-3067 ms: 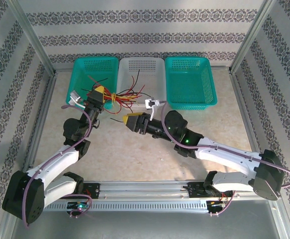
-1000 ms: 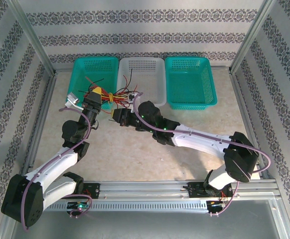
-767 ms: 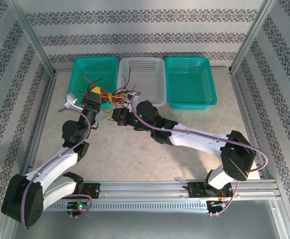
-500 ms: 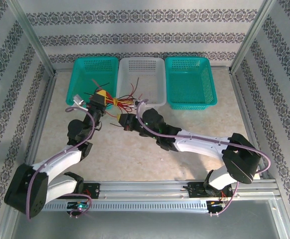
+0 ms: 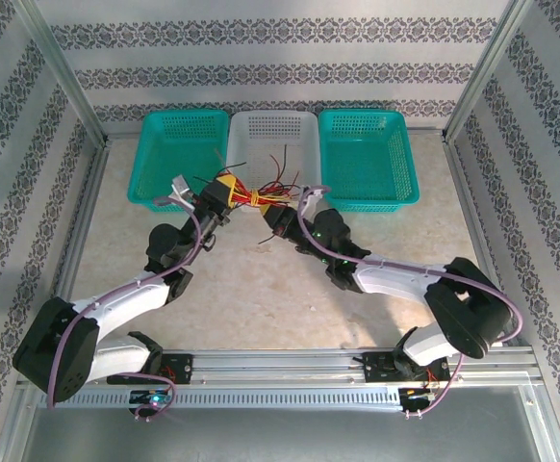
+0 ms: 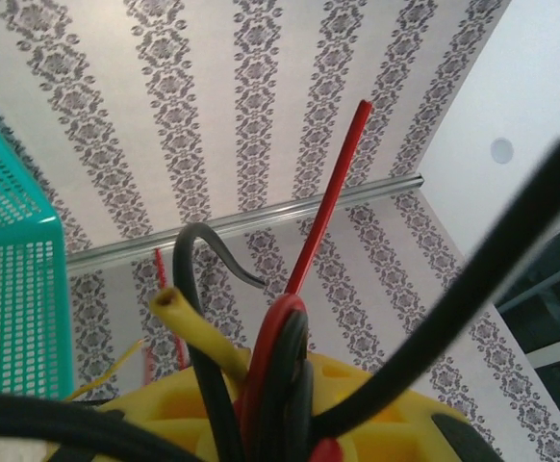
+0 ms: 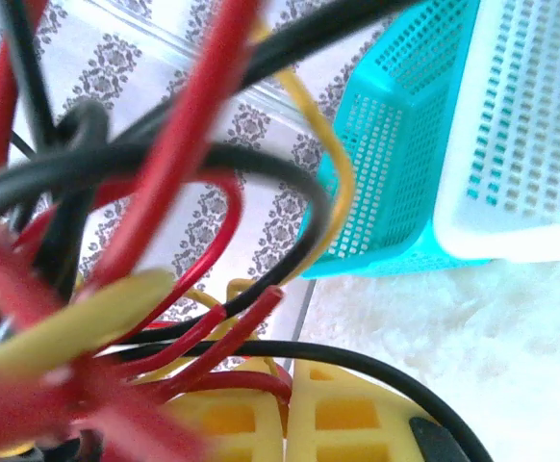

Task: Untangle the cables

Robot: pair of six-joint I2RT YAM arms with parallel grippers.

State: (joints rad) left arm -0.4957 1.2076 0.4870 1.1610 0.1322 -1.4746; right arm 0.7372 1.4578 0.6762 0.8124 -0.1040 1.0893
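The overhead view is evenly bright under soft, diffuse light and sharp throughout, with faint shadows on the pale surface. In the left wrist view the cables at the bottom of the frame are out of focus, the wallpaper behind is crisper, and the upper right washes out to white. The right wrist view has heavily blurred cables at lower left and an overexposed white basket at right.

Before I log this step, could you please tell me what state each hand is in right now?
Left hand: closed on the tangle of thin red, black and yellow wires.
Right hand: shut on the same tangle.
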